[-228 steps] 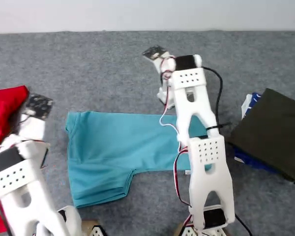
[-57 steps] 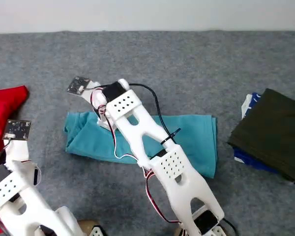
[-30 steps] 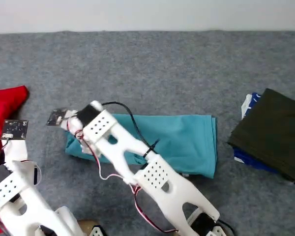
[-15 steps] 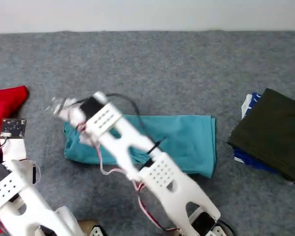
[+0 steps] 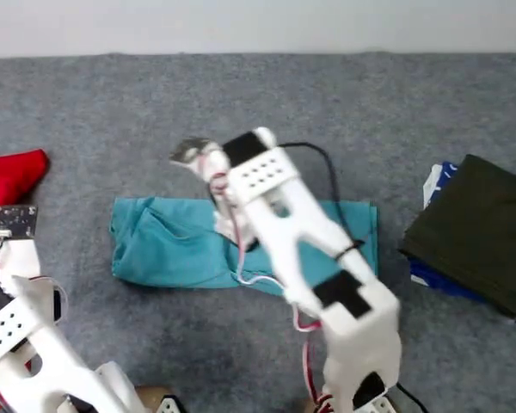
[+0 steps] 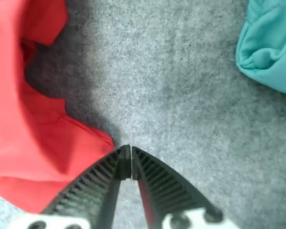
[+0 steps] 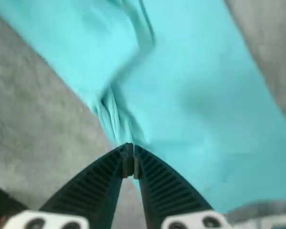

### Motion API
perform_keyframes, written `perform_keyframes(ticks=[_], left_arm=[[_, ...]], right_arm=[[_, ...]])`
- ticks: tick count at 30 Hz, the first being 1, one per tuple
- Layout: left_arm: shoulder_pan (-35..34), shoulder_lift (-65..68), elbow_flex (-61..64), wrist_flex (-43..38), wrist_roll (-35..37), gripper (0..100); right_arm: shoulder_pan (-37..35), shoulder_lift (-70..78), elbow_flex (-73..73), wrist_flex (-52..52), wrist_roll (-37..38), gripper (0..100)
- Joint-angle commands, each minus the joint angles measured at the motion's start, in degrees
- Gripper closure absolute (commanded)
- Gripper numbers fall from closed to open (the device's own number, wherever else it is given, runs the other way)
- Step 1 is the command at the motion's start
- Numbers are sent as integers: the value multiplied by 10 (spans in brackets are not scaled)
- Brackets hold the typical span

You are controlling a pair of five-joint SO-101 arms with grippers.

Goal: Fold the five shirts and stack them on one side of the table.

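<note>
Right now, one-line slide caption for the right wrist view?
Right gripper, jaws shut, at the rumpled edge of the teal shirt on the grey table.

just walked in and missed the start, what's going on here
Two robot arms are folding shirts on a grey table. The right arm is over the teal shirt, which lies folded into a long strip mid-table, and the right pincer is shut at the cloth's edge. The left pincer is shut over bare table beside the crumpled red shirt, not yet folded. A folded dark shirt lies on a blue shirt at the right side.
</note>
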Motion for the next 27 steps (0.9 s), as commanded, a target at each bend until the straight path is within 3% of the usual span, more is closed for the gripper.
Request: perform_keyframes(ticks=[1,5,11,16,18,23,27], left_arm=[[3,-13,-22,7,4,985],[3,-13,-22,7,4,985],[3,-12,-21,7,4,985],[2,-13,-21,18,4,985],[2,-13,-21,24,4,985],[3,-9,-20,19,2,985],[3,-9,-20,18,2,985]], right_arm=[[48,-113,83,3,-22,989],[89,-203,193,-66,-36,989],[76,-242,309,-186,-35,989],[157,-242,387,-269,-65,985],[191,-242,411,-302,-82,949],[242,-242,455,-354,-113,742],[268,-242,486,-406,-119,735]])
